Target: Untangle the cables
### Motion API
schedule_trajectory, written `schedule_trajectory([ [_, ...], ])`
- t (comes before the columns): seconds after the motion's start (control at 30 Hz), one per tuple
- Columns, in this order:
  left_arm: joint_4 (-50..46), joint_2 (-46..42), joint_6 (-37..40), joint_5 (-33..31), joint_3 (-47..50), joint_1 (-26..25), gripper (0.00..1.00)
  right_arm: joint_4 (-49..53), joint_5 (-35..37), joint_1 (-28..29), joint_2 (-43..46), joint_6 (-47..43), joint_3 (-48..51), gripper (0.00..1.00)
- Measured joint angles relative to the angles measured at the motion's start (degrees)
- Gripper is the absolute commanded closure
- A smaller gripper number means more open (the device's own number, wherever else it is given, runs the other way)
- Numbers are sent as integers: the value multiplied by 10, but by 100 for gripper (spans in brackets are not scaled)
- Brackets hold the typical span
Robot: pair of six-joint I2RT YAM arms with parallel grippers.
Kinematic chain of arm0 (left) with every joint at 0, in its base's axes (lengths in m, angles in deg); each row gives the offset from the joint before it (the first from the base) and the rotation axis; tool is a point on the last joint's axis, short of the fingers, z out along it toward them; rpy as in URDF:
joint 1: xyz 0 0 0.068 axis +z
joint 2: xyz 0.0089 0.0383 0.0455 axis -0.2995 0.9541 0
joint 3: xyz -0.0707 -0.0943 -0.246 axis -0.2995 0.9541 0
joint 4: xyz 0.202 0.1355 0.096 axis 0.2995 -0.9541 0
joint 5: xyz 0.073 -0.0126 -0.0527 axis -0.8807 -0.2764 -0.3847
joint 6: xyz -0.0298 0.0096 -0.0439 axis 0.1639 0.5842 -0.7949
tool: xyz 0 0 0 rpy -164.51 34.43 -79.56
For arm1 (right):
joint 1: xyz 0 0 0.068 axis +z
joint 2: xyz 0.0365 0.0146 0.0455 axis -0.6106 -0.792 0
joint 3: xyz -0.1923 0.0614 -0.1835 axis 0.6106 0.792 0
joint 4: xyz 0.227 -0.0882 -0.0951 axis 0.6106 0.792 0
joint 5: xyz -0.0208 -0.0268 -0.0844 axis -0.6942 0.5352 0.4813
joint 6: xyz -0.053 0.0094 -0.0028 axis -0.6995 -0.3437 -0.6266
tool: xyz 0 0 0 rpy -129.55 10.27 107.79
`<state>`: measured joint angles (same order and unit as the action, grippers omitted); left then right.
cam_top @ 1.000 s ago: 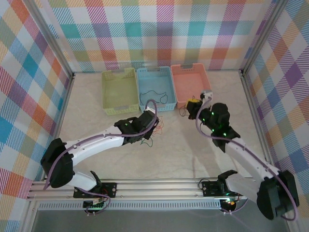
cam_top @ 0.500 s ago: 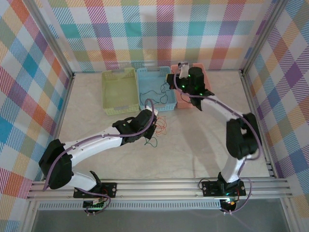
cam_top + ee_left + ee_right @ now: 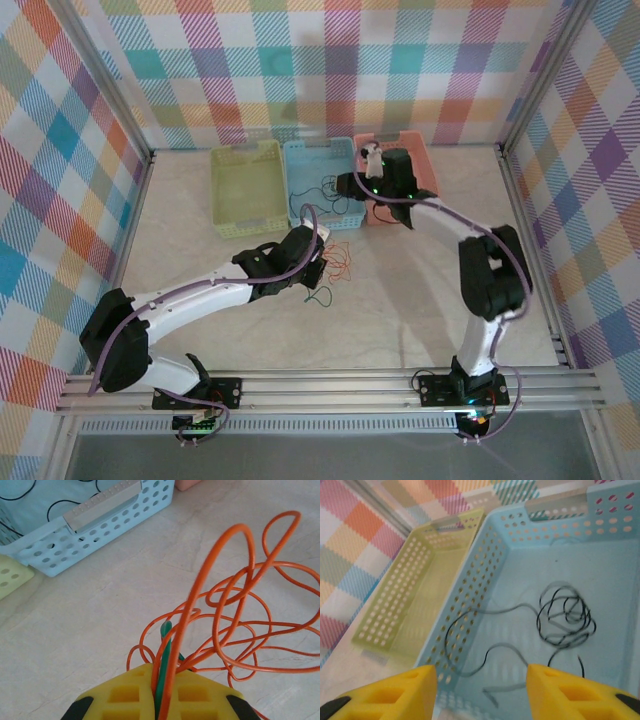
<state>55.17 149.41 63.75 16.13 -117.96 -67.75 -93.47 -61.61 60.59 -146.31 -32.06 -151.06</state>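
Three baskets along the worktop's far edge; left pincer clenched on one orange cable and one green cable mid-worktop; right pincer released over the blue basket, one black cable inside.

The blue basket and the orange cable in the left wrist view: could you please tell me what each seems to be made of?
Blue basket: likely moulded plastic with a matte finish, judging by the rows of round holes and the stiff rim. Orange cable: probably wire in a smooth, slightly glossy plastic sheath, since it holds springy loops.
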Motion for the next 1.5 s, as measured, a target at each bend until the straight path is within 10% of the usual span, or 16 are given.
schedule_trajectory([
  [0.4,15,-8,-13,36,10,0,100,-143,-17,43,297,-25,369,46],
  [0.73,29,-22,-15,45,22,0,100,-290,-16,90,360,-47,506,41],
  [1.33,47,-13,-30,80,22,0,100,-348,-30,135,366,-96,521,42],
  [1.5,50,-13,-30,89,22,0,100,-342,-15,135,365,-107,521,57],
])
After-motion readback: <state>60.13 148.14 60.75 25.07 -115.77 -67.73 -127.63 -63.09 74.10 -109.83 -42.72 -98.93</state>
